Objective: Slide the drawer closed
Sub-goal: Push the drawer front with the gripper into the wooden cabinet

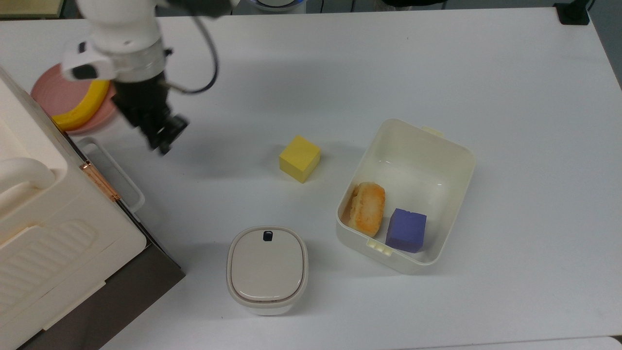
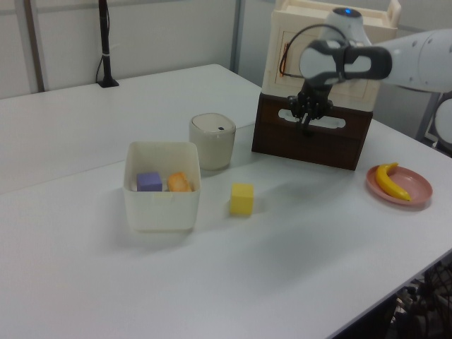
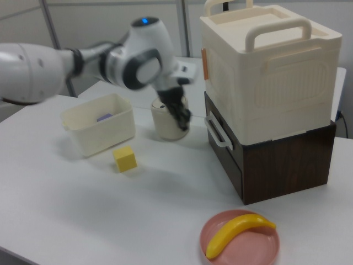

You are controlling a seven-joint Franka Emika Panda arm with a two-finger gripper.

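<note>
dark-brown wooden drawer (image 3: 223, 144) with white loop handle: flush, looks closed | claw (image 1: 165, 136): clear of handle, grip unclear, holding nothing

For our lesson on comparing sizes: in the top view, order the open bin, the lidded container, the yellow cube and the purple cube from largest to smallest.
1. Open bin
2. Lidded container
3. Yellow cube and purple cube: they look about alike, so I cannot rank them.
</note>
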